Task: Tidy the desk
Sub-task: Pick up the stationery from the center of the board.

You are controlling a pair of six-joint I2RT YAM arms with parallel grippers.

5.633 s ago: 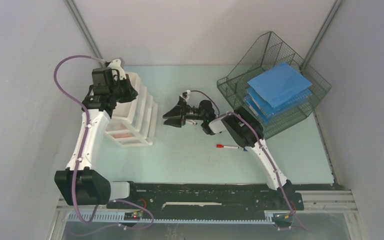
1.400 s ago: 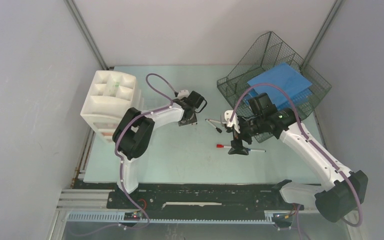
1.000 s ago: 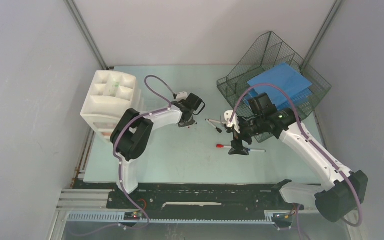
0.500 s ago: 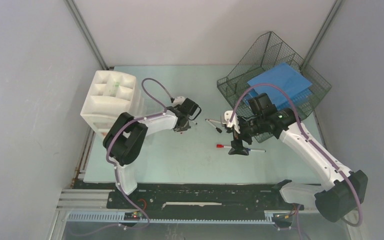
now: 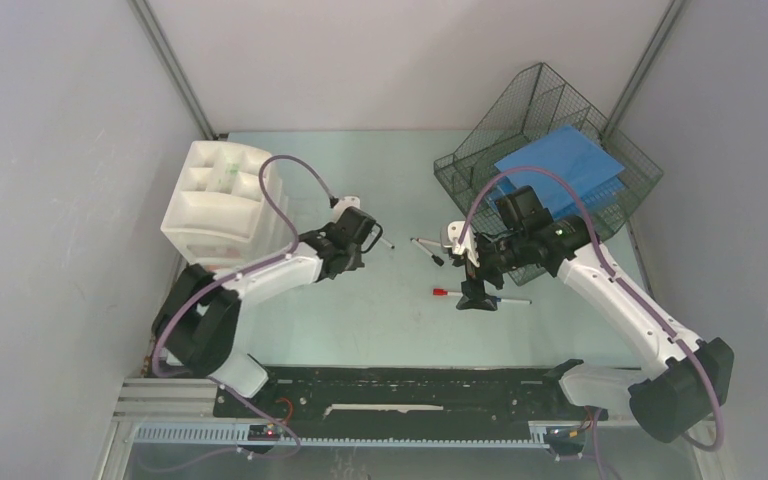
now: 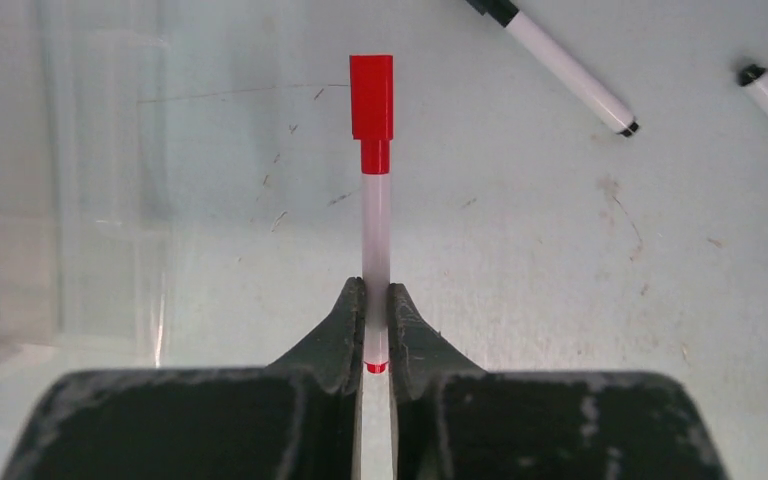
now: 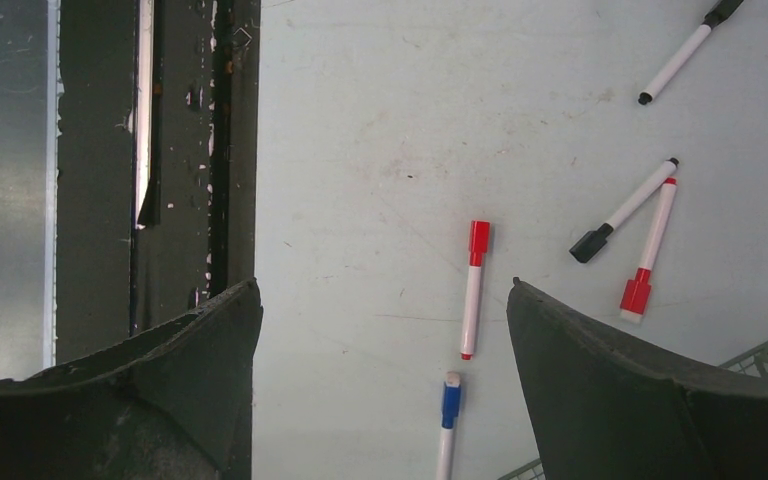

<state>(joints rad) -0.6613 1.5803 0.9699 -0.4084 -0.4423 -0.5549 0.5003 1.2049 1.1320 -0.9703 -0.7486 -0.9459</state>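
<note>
The pale mint-green desk (image 5: 360, 325) carries loose whiteboard markers. My left gripper (image 6: 375, 290) is shut on a red-capped white marker (image 6: 375, 200), which sticks straight out ahead of the fingers just above the desk; in the top view this gripper (image 5: 360, 240) is right of the drawer unit. My right gripper (image 7: 382, 285) is open and empty, hovering above a red marker (image 7: 474, 290) and a blue-capped marker (image 7: 449, 420); in the top view it (image 5: 468, 272) is mid-desk over the red marker (image 5: 452, 293).
A white plastic drawer unit (image 5: 215, 200) stands at the left. A dark wire-mesh tray (image 5: 550, 120) holding blue folders (image 5: 560, 165) is at the back right. A black-capped marker (image 7: 625, 210), a red-capped marker (image 7: 648, 250) and another black marker (image 7: 680, 55) lie nearby. A black rail (image 7: 185, 150) runs along the near edge.
My left arm has moved to the right and toward the near side, carrying the red-capped marker. My right arm has moved to the right, over the red and blue markers.
</note>
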